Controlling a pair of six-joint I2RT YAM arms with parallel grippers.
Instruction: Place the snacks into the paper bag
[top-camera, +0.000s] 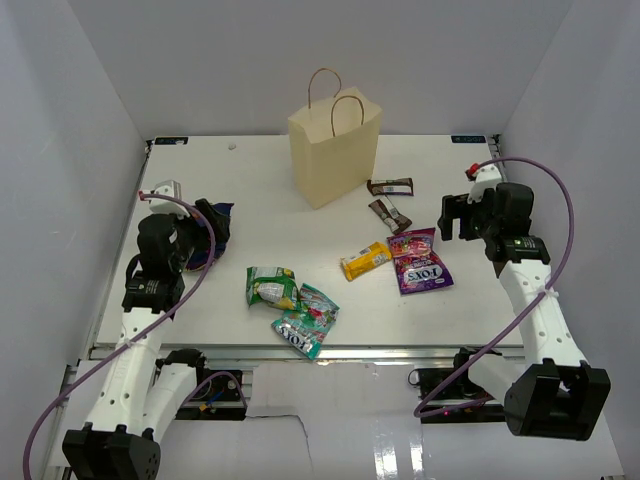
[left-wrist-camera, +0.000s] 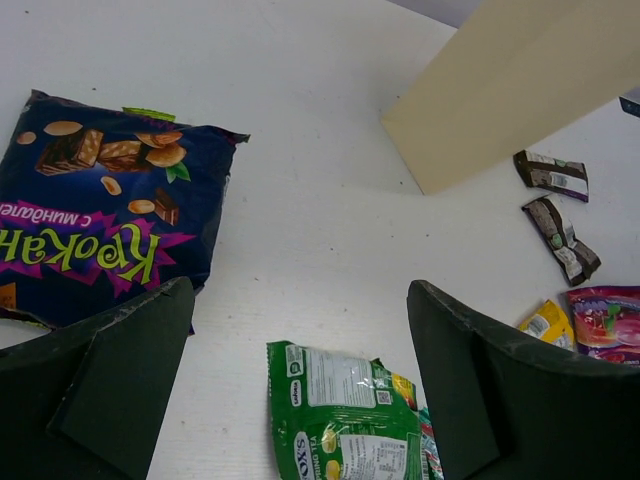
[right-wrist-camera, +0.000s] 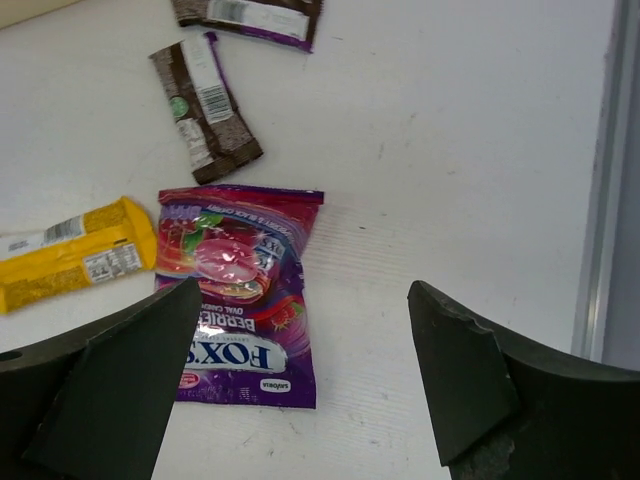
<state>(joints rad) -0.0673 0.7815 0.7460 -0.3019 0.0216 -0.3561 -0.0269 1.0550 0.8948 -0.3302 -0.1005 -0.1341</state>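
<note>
Paper bag stands upright at far centre of the tabletop, handles up. All snacks are outside it, lying flat. First brown bar is just right of the bag's base, second brown bar just nearer. Yellow bar sits edge to edge with the purple Fox's pouch. Green pouch overlaps the teal pouch, near centre-left. Dark purple candy bag is far left.

Left gripper: jaws wide, empty, raised near the candy bag. Right gripper: jaws wide, empty, by the Fox's pouch.
</note>
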